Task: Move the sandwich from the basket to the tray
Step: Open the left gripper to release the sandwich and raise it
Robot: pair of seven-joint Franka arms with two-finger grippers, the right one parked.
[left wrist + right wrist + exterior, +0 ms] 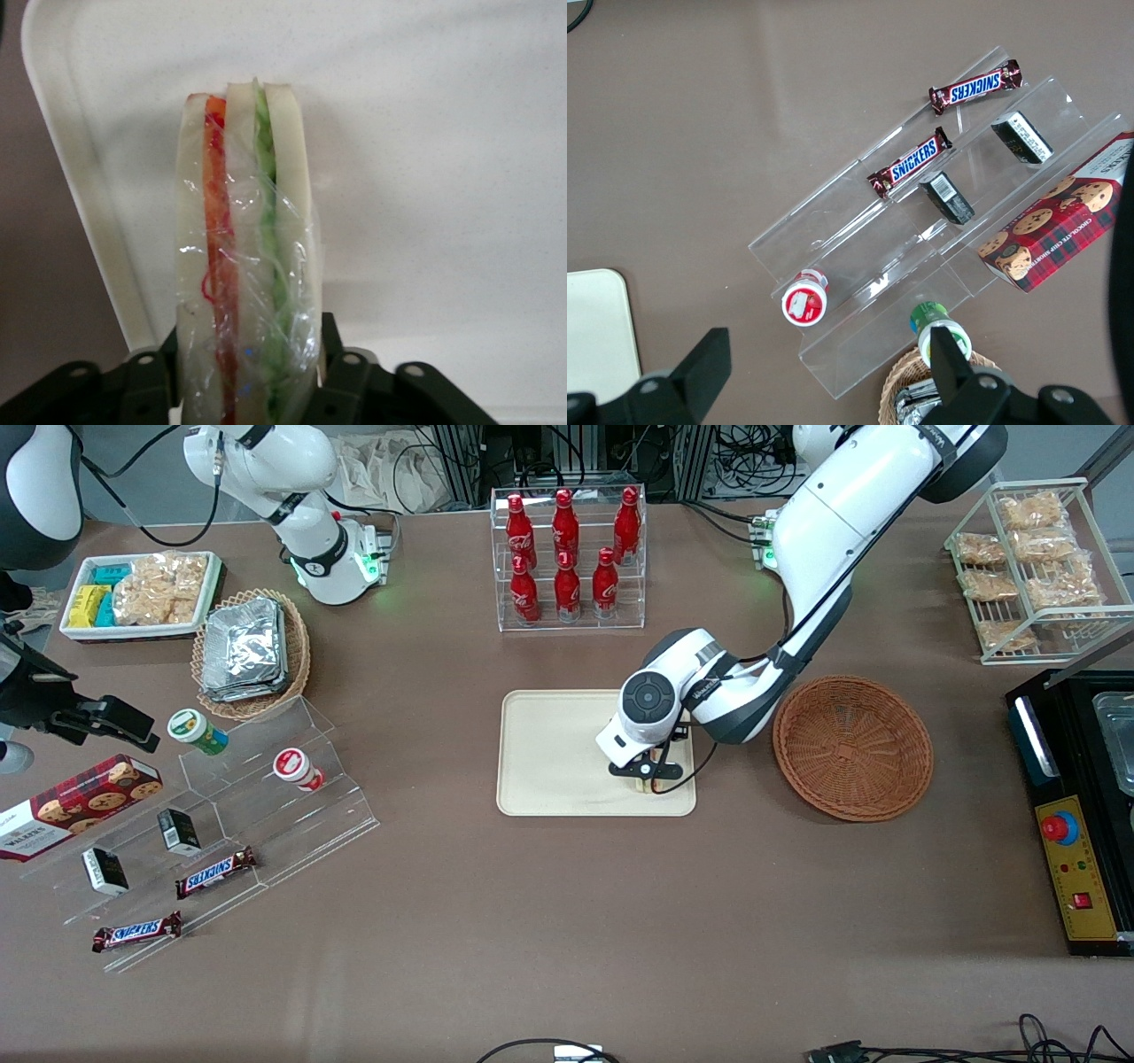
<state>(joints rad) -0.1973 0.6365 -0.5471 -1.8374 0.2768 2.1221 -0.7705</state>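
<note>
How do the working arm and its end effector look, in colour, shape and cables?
The left arm has glossy white rounded shells with black joint bands and a grey round cap at the wrist. Its end effector, over the tray, is black, with thin black cables alongside.

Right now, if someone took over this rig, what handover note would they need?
Gripper: opening around the sandwich, low over the tray at its corner nearest the basket.
Sandwich: film-wrapped, standing on edge between the fingers; contact with the tray cannot be confirmed.
Basket: beside the tray, nothing in it.
Done: pickup and carry.
Left: finish the release, lift away.
</note>
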